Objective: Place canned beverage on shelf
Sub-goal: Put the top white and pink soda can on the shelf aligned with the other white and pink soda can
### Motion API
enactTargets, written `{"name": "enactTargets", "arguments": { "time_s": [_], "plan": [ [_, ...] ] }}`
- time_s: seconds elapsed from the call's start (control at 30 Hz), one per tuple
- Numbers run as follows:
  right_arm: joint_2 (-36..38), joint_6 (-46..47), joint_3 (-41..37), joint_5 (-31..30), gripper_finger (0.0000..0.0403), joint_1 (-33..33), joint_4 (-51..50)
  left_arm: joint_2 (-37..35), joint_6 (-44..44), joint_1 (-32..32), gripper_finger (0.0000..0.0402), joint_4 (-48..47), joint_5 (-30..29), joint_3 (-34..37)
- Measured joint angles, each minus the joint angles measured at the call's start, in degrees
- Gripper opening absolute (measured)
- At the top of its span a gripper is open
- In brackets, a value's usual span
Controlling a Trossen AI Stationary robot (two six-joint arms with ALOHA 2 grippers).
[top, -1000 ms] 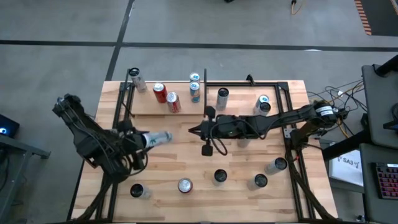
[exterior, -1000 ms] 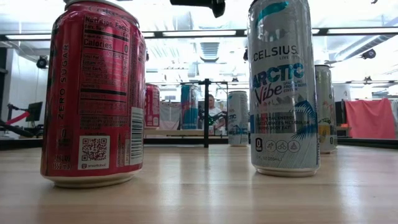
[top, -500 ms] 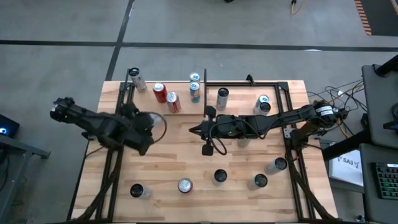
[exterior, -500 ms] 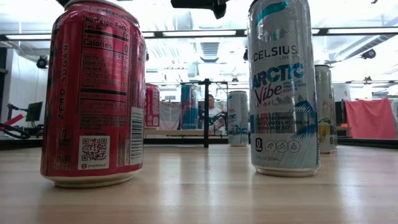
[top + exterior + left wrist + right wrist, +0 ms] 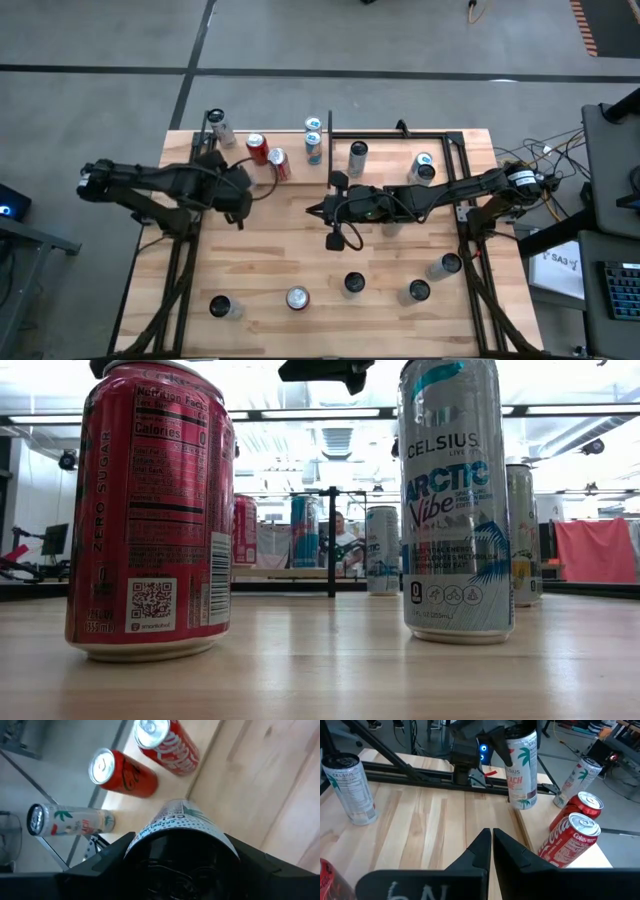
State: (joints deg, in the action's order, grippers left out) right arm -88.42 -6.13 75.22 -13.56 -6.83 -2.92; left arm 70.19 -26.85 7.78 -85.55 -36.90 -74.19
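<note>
Aloft, left gripper (image 5: 492, 740) jaws clasp a Celsius can (image 5: 521, 767); right gripper (image 5: 491, 842) jaws closed.

You've got a pale wooden plank table (image 5: 300, 260) with black metal frame rails along both sides. At its far left sits the flat pale plywood shelf (image 5: 232, 168), edged by thin black rods. On it you see two red cola cans (image 5: 257, 149) side by side, a white palm-print can (image 5: 218, 128) at the far corner, and blue-white cans (image 5: 313, 147) by the shelf's right edge. Silver cans (image 5: 352, 284) stand scattered across the near table; one red-topped can (image 5: 297, 298) stands among them.
</note>
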Motion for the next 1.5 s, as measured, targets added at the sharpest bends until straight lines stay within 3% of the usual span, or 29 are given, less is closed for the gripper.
{"name": "enactTargets", "arguments": {
  "time_s": [0.4,0.93,1.13,1.5],
  "plan": [
    [0.09,0.03,0.02,0.00,0.0009,0.00,0.68,-0.10,2.25,-12.76,0.0239,0.50,4.91,0.00],
    [0.13,1.64,0.04,0.02,0.0009,0.00,0.66,-5.76,3.09,-16.57,0.0239,4.50,6.28,0.62],
    [0.13,1.60,0.07,0.02,0.0009,0.00,0.68,-5.75,1.65,-20.23,0.0239,6.10,6.14,3.95],
    [0.13,0.95,0.11,0.02,0.0009,0.00,0.92,-5.88,8.48,-24.52,0.0239,11.85,6.18,9.79]
  ]
}}
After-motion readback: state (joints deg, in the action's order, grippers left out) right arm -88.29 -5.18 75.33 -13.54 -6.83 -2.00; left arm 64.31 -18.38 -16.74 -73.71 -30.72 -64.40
